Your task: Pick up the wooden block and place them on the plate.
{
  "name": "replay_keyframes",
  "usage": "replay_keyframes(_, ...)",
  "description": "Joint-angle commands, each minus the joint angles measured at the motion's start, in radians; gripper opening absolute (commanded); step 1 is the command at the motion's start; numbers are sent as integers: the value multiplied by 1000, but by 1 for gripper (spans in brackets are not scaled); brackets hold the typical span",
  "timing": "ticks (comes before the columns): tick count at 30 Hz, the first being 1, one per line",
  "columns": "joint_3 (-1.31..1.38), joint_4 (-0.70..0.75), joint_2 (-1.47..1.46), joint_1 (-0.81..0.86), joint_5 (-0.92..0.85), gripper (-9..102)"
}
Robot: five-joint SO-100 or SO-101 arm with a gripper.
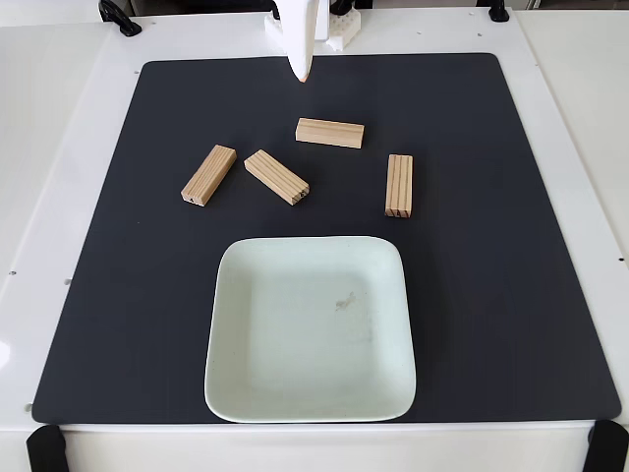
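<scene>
**Four blocks on the mat, plate bare**

Seen in the fixed view: white gripper (302,71) hanging at the top edge of the black mat (511,295), tip pointing down — jaws pressed together, gripping nothing. Four wooden blocks lying apart on the mat: far-left block (208,175), angled block (276,177) just beside it, upper block (330,133), right block (398,185). Plate (236,383) below them — nothing on it. White surface (49,147) beneath the mat.

White table (69,118); black mat (118,324) on it; on mat: four wooden blocks (330,133), plate (236,393).
</scene>
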State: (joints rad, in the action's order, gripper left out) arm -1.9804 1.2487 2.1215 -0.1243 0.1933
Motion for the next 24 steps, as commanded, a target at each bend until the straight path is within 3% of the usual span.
replay_keyframes(1,-17,-8,5,5,-6,0)
replay_keyframes(13,-37,-8,18,198,-5,0)
replay_keyframes(24,-20,-25,2,150,-6,0)
